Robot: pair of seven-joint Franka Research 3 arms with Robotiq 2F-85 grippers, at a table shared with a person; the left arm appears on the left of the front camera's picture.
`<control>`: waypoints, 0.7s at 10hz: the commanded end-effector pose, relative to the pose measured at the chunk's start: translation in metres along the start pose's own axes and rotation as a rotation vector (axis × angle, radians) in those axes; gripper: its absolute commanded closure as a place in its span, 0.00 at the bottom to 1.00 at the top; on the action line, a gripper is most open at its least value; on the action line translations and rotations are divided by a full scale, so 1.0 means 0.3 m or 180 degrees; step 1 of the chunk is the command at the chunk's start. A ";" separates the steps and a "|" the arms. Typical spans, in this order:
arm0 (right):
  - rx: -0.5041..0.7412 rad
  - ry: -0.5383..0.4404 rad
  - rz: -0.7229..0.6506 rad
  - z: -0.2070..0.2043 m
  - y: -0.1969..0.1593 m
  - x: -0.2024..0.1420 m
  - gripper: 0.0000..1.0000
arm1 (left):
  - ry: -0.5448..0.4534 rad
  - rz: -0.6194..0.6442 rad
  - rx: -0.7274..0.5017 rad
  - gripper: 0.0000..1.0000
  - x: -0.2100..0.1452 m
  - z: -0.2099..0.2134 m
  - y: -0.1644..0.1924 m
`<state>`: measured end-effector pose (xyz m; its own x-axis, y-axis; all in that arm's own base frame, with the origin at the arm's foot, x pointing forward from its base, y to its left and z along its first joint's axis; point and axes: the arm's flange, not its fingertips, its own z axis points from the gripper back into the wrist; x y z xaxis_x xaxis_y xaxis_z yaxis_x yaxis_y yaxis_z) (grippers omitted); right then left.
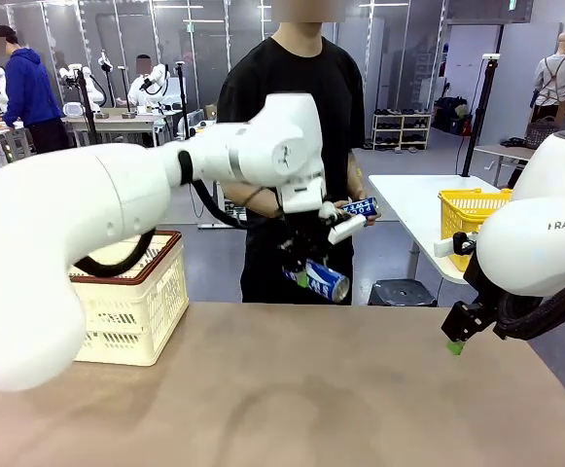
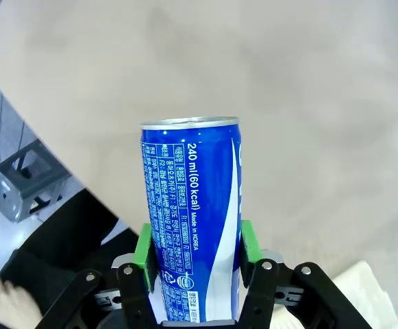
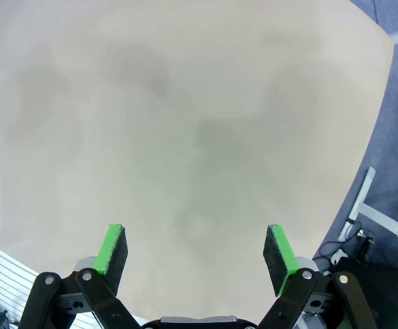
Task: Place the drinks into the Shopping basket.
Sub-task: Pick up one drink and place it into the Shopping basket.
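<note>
The left gripper (image 2: 193, 248) is clamped on one blue can (image 2: 190, 205); a person's hand (image 2: 7, 305) holds a second can (image 1: 362, 206). The right gripper (image 3: 195, 252) has its fingers apart. One cream basket (image 1: 131, 311) sits at left.

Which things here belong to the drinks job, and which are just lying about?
Job:
- blue can, gripped in the left pincer
- second blue can, with the person
- white basket

Lying about:
- yellow basket on the far table
- stool
</note>
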<state>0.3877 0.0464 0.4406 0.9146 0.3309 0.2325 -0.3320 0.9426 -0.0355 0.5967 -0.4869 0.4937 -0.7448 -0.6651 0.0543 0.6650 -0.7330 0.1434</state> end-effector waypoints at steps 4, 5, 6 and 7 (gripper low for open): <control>-0.0005 0.0003 0.0010 -0.003 -0.004 -0.008 0.00 | 0.0317 0.0232 0.0110 1.00 -0.112 0.420 -0.385; -0.0005 0.0003 0.0010 -0.003 -0.004 -0.008 0.00 | 0.0303 0.0343 0.0155 1.00 -0.166 0.466 -0.454; -0.0005 0.0003 0.0010 -0.003 -0.004 -0.008 0.00 | 0.0351 0.0482 0.0146 1.00 -0.223 0.498 -0.528; -0.0005 0.0003 0.0010 -0.003 -0.004 -0.008 0.00 | 0.0367 0.0627 0.0112 1.00 -0.283 0.518 -0.609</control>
<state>0.3877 0.0461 0.4407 0.9148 0.3304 0.2325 -0.3314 0.9428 -0.0358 0.5769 -0.3157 0.6543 -0.6048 -0.7950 -0.0469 0.7799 -0.6031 0.1674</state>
